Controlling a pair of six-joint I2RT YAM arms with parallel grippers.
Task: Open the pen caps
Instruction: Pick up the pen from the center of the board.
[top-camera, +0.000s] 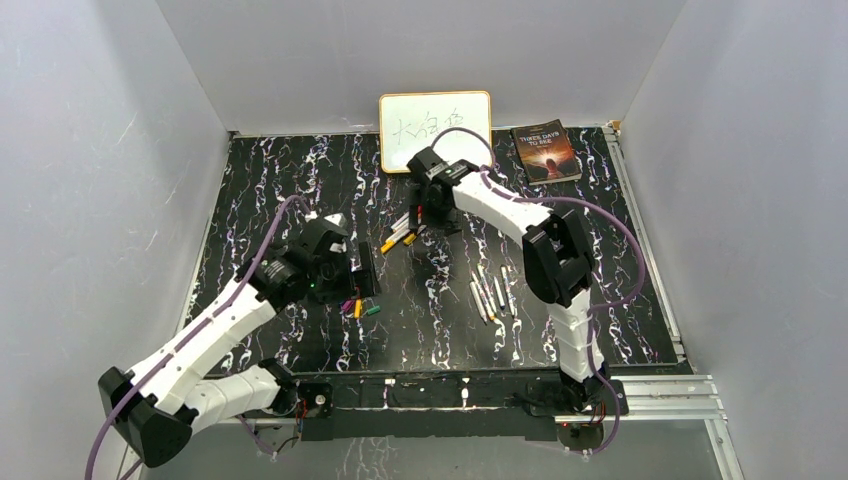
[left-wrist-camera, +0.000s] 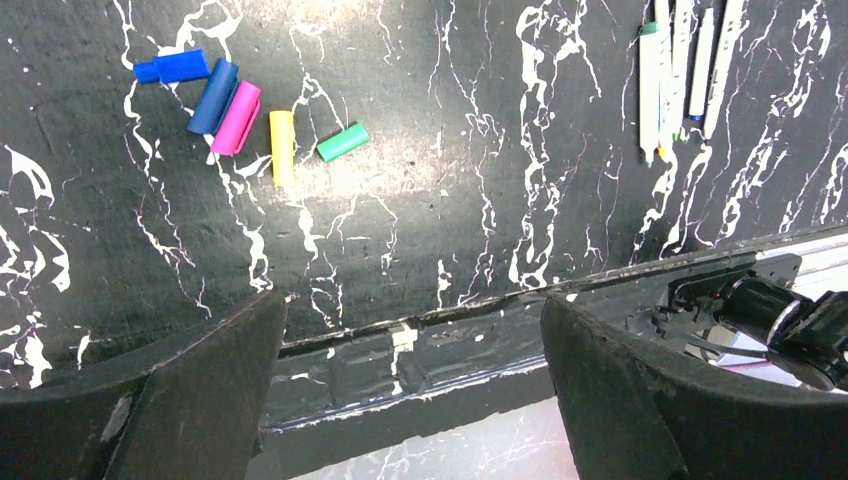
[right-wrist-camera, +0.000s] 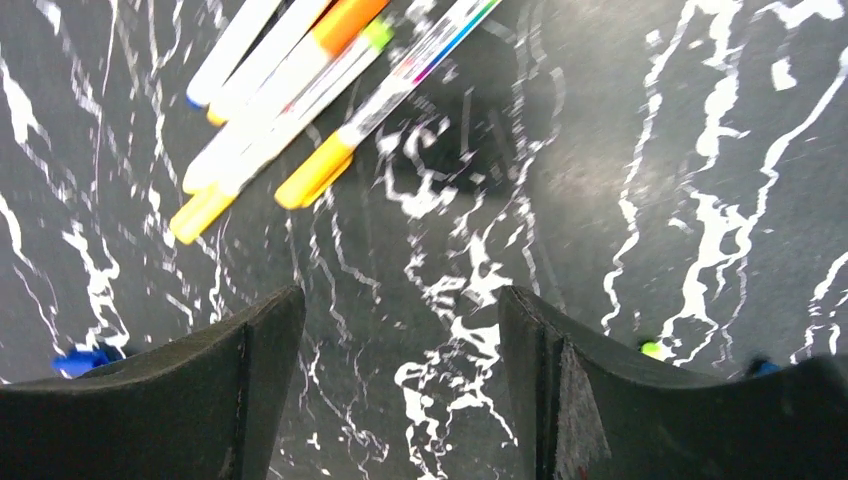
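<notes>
Left end effector (left-wrist-camera: 412, 320) is being held open and right end effector (right-wrist-camera: 400, 310) is closing, both empty, over worktop (left-wrist-camera: 450, 150); pen caps (left-wrist-camera: 238, 118), pens (right-wrist-camera: 290, 120) lying clear of both.

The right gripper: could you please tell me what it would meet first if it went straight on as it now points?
Probably the bare table: the closing right gripper points at marbled surface, with the capped pens lying off to one side, though depth is unclear.
</notes>
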